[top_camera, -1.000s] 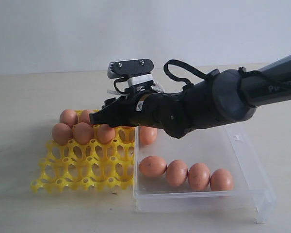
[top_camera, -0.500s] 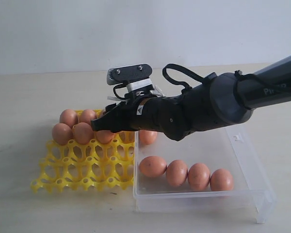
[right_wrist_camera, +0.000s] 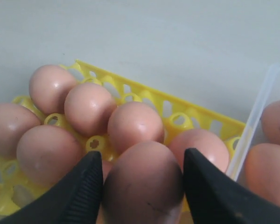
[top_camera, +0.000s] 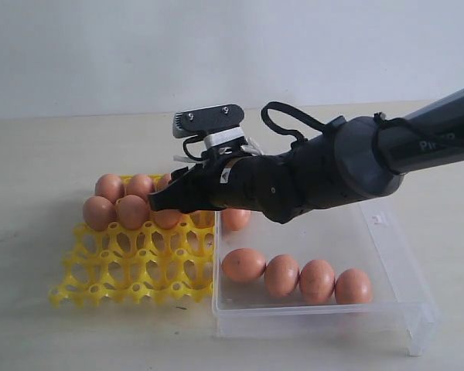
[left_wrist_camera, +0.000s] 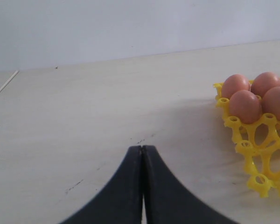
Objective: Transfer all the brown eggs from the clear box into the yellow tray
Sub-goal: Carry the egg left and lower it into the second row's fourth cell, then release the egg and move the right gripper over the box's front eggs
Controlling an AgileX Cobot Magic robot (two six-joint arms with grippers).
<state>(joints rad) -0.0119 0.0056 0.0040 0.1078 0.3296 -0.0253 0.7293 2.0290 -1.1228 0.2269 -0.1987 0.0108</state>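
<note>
Your right gripper [right_wrist_camera: 142,161] is clamped on one brown egg [right_wrist_camera: 142,186], a finger on either side, and holds it just above the yellow tray [top_camera: 131,270], over the back cups where the seated eggs [top_camera: 112,187] are clustered. Just beside the tray, the clear box [top_camera: 325,323] holds a row of four eggs [top_camera: 281,275] along its front wall and a fifth egg [top_camera: 236,217] nearer the tray. Your left gripper [left_wrist_camera: 142,150] has its fingers pressed together on nothing, over the bare table [left_wrist_camera: 84,116], apart from the tray.

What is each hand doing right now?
Left hand: closed, empty.
Right hand: holding a brown egg.
</note>
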